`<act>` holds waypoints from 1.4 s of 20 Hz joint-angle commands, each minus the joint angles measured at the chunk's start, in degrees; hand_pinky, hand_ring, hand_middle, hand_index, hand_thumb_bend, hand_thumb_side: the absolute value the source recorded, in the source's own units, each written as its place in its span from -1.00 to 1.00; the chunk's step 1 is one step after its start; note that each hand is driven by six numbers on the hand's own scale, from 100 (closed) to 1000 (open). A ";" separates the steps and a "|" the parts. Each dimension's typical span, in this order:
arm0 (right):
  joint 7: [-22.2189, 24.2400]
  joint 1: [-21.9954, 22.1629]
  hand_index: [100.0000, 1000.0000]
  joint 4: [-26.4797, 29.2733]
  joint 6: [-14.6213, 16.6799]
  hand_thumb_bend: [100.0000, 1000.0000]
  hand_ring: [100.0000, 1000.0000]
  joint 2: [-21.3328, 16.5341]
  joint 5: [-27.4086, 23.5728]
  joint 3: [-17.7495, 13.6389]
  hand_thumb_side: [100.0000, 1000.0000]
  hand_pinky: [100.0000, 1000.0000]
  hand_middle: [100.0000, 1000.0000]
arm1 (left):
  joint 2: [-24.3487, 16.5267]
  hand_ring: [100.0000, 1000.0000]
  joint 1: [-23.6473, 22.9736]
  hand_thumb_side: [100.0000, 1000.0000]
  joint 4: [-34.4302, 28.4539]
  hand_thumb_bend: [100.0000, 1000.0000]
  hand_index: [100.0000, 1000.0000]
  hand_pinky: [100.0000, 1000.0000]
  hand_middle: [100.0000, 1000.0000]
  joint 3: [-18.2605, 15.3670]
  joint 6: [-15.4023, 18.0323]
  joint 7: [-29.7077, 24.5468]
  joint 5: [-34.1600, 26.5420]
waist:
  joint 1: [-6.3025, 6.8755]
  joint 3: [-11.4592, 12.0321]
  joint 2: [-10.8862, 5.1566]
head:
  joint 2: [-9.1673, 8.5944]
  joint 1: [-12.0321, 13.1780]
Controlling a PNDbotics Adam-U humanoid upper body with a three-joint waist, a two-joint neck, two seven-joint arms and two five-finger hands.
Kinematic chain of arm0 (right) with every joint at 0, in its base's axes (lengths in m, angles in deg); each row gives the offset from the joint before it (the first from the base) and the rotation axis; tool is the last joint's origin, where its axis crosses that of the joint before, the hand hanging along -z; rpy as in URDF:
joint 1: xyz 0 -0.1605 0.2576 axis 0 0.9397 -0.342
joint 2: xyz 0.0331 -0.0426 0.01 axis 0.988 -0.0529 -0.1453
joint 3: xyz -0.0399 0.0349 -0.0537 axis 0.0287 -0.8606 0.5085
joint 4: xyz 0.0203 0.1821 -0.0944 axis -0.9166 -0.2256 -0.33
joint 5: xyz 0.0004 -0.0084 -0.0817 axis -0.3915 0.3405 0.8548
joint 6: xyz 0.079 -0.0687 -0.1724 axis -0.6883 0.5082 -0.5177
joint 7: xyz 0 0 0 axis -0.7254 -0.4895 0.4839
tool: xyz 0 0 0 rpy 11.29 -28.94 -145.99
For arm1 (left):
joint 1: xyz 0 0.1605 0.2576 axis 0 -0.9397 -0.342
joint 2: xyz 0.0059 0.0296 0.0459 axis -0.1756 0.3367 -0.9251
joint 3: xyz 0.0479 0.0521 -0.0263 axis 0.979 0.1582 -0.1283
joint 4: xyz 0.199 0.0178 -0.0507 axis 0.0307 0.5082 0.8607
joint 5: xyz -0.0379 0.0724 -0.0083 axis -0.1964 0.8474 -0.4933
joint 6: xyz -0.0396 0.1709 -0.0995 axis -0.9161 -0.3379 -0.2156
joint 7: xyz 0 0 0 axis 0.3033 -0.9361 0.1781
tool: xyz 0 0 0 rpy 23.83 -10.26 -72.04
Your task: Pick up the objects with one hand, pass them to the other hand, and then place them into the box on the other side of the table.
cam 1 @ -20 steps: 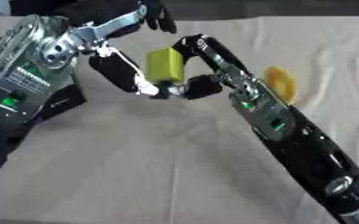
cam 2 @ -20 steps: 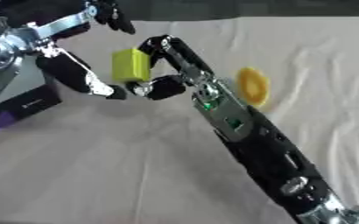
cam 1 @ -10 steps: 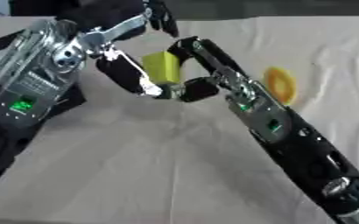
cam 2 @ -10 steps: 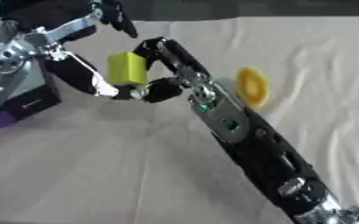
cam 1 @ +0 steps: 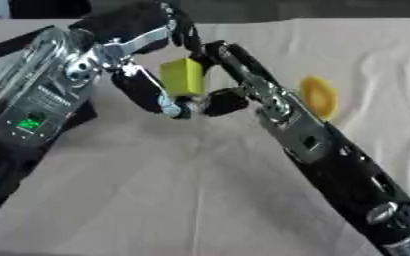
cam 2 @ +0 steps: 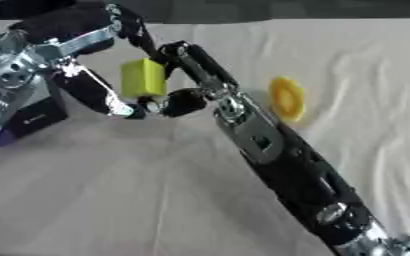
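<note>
Table point(cam 1: 156, 200) covered edge to edge with a cream, lightly wrinkled cloth, its creases most marked toward the far right. Lying directly on the cloth: one flat yellow ring-shaped object point(cam 2: 286, 98), right of centre toward the far side, apart from everything else on the surface. At the left edge, one dark box-like object point(cam 2: 35, 116) rests on the cloth, only partly in view.
</note>
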 commanded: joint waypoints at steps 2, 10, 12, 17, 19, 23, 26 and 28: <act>-0.19 -0.61 -0.03 1.77 0.21 -0.19 0.07 -1.05 -0.50 -0.03 -1.00 0.56 -0.06 | 0.06 0.36 1.00 -0.83 -0.02 0.24 0.33 0.50 0.21 -0.28 -0.25 0.88 1.84 | 0.68 -0.03 -1.46 | 0.35 0.31; -0.12 -0.59 -0.03 1.91 0.28 -0.19 0.07 -1.26 -0.29 0.27 -1.00 0.55 -0.06 | 0.46 0.30 0.61 -0.78 0.40 0.12 0.26 0.47 0.14 -0.18 -1.48 2.89 2.70 | 0.67 0.04 -1.28 | 0.35 0.28; -0.23 -0.59 -0.03 1.94 0.25 -0.19 0.07 -1.26 -0.28 0.27 -1.00 0.55 -0.06 | 0.49 0.29 0.62 -0.78 0.58 0.13 0.25 0.46 0.13 -0.04 -1.70 2.87 2.82 | 0.64 0.04 -1.25 | 0.35 0.36; -0.68 -0.66 -0.03 2.12 0.51 -0.19 0.07 -1.18 0.36 0.21 -1.00 0.55 -0.06 | 0.85 0.28 0.72 -0.78 1.85 0.18 0.23 0.45 0.12 0.30 -1.93 2.26 3.54 | 0.63 0.06 -1.23 | 0.35 0.43; -1.06 -0.61 -0.03 2.01 0.50 -0.19 0.07 -1.11 0.47 0.24 -1.00 0.55 -0.06 | 1.04 0.27 0.78 -0.78 2.50 0.18 0.22 0.44 0.11 0.53 -1.91 2.16 4.14 | 0.64 0.06 -1.22 | 0.35 0.44; -1.68 -0.69 -0.02 1.94 0.86 -0.20 0.08 -0.99 1.02 0.29 -1.00 0.55 -0.05 | 1.38 0.27 0.84 -0.78 3.73 0.20 0.23 0.44 0.12 0.80 -1.87 2.10 5.46 | 0.69 0.07 -1.23 | 0.35 0.45; -1.94 -0.68 -0.02 1.91 1.00 -0.20 0.08 -0.91 1.16 0.32 -1.00 0.54 -0.05 | 1.63 0.26 0.93 -0.77 4.53 0.20 0.22 0.43 0.11 0.94 -1.79 2.20 6.01 | 0.71 0.13 -1.26 | 0.35 0.44; -1.93 -0.67 -0.02 1.92 1.14 -0.19 0.08 -0.88 1.27 0.44 -1.00 0.54 -0.05 | 1.84 0.26 0.85 -0.76 5.04 0.20 0.22 0.43 0.10 0.98 -1.86 2.55 6.24 | 0.68 0.14 -1.27 | 0.35 0.43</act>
